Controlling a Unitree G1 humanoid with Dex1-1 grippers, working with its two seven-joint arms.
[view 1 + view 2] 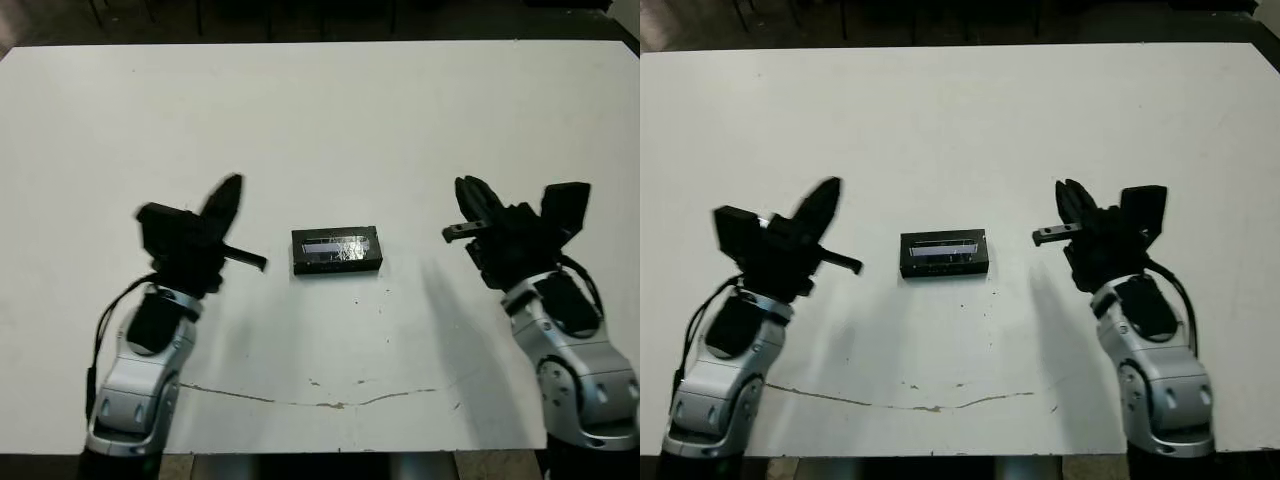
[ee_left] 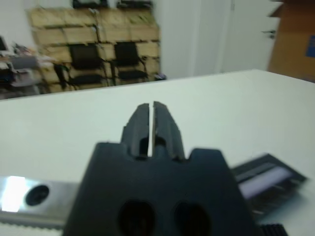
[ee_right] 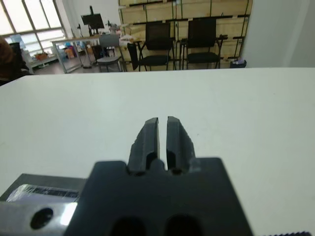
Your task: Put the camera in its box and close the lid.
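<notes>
The lid (image 1: 336, 249) lies mid-table between my arms, black with a shiny window strip, seemingly seated on the box; I cannot see the camera or the inside. It looks light, stiff and slick on top, so I would pinch its short ends. My left gripper (image 1: 228, 196) and right gripper (image 1: 470, 197) hover nearly closed, empty

a black box with its windowed lid (image 1: 944, 253) on is lying in the middle of the white bench (image 1: 960, 120), while the left gripper (image 1: 825, 225) and the right gripper (image 1: 1068, 215) are hovering well apart on either side of it, touching nothing.
</notes>
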